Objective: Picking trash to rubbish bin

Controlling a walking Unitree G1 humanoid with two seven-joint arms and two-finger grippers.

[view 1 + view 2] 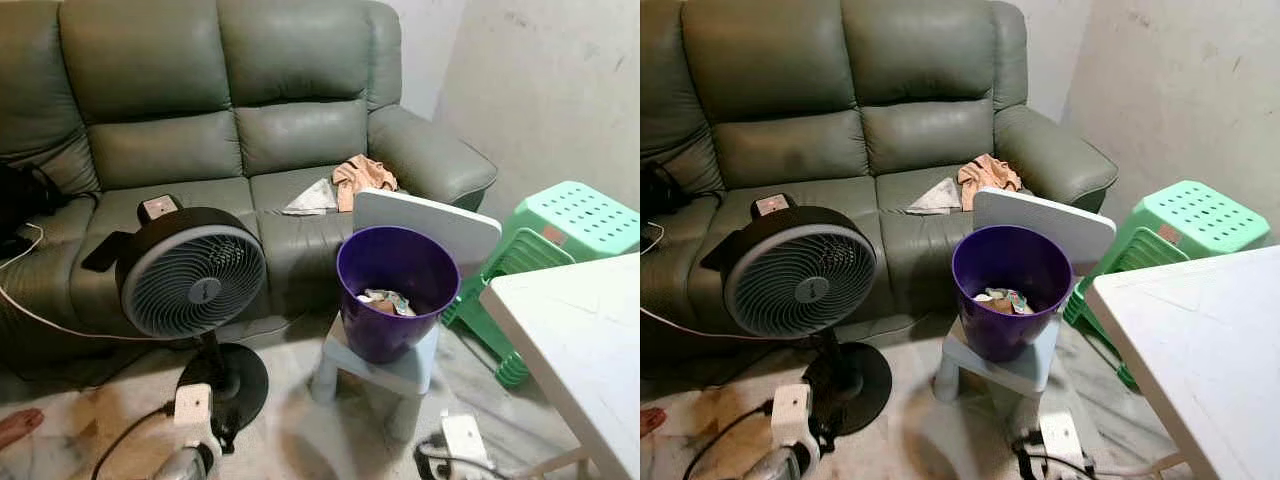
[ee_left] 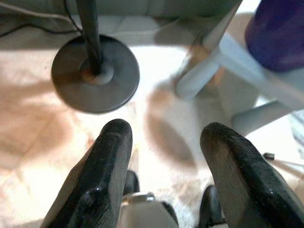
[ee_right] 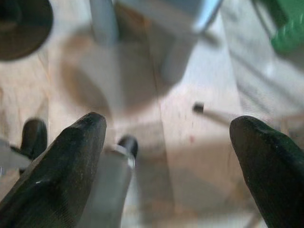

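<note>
Both end effectors, left [image 2: 164, 137] and right [image 3: 166, 128], are held open and empty near the floor [image 2: 38, 142]. Paper scrap [image 1: 312, 199] on the sofa [image 1: 180, 150] seat is judged the next pick; purple bin [image 1: 395, 290] stands just below.

Uneven indoor light filled the head views, which were sharp. Glare washed out the white table [image 1: 570, 340] to the right of the purple bin [image 1: 396, 290], and a shadow pooled on the floor under the bin's stool [image 1: 385, 375]. Both wrist views were blurred, the floor overexposed.
</note>
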